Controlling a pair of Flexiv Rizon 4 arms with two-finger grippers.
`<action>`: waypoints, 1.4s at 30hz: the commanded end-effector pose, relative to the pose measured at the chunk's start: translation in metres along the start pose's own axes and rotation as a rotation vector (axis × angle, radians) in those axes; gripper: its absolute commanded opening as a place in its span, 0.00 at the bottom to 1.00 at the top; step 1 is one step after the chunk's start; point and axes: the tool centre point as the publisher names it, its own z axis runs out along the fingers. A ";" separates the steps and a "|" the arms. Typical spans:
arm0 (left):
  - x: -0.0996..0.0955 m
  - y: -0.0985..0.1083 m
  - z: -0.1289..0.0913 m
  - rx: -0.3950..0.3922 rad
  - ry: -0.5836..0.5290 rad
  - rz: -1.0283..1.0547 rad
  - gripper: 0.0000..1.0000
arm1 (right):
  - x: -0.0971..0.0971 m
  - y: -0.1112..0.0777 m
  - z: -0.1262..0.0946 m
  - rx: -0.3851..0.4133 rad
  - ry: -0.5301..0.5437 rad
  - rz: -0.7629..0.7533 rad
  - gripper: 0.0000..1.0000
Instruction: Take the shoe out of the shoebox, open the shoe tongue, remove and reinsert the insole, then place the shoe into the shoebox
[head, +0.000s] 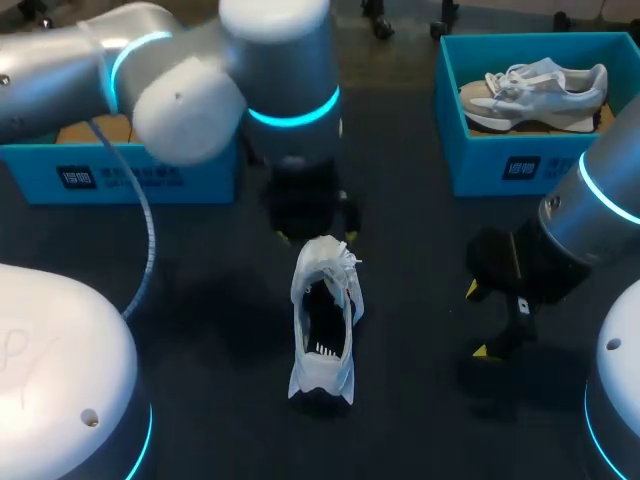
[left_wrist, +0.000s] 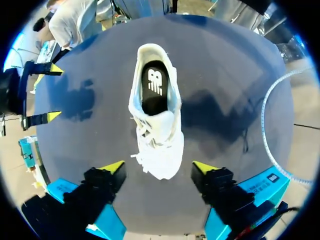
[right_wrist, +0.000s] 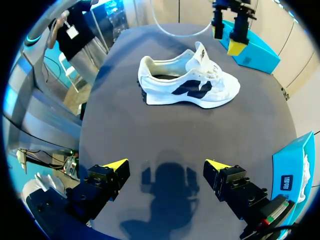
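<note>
Shoe (head: 322, 318) upright mid-tabletop (head: 420, 230), insole (left_wrist: 154, 87) seated. Left tool (left_wrist: 159, 168) at its 12 o'clock, above the toe, wide open, empty. Right tool (right_wrist: 167, 165) at 3 o'clock, well apart, also wide open, empty. Risk: nothing pins the shoe, so a pull on the tongue (right_wrist: 201, 52) may drag or tip it.

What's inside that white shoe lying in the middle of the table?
A dark insole with a white mark lines the shoe. Its front part is hidden under the tongue and laces.
</note>
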 end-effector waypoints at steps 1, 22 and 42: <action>-0.005 0.012 0.003 0.067 0.004 0.005 0.44 | 0.001 0.000 0.001 0.002 -0.003 0.000 1.00; 0.010 -0.061 0.038 0.230 0.021 -0.023 0.34 | 0.001 0.000 0.001 0.002 -0.003 0.000 1.00; -0.002 -0.057 0.058 0.242 0.002 0.001 0.31 | 0.001 0.000 0.001 0.002 -0.003 0.000 1.00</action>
